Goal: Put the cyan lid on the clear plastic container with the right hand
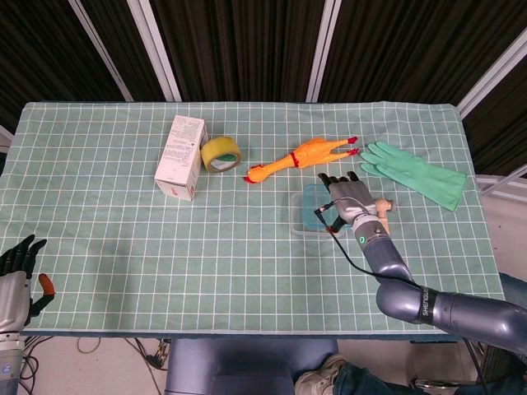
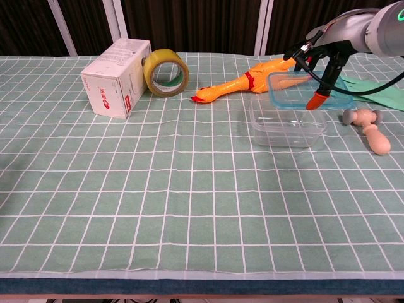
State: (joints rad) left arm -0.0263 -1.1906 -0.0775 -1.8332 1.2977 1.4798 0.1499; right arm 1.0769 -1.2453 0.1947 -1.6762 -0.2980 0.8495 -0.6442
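Observation:
My right hand point(image 1: 346, 199) point(image 2: 323, 58) holds the cyan lid point(image 2: 304, 91) point(image 1: 313, 202) level in the air, just above the clear plastic container point(image 2: 287, 125) point(image 1: 300, 223). In the chest view the lid hovers over the container's far half, its near edge a little above the rim, not touching. The container stands empty on the green checked cloth. My left hand point(image 1: 18, 276) is at the head view's bottom left corner, off the table, fingers apart and holding nothing.
A rubber chicken point(image 1: 296, 157) point(image 2: 252, 79) lies just behind the container. A small wooden mallet point(image 2: 369, 126) point(image 1: 383, 209) is to its right, a green glove point(image 1: 416, 174) beyond. A white box point(image 1: 182, 155) and tape roll point(image 1: 221, 153) stand at the far left.

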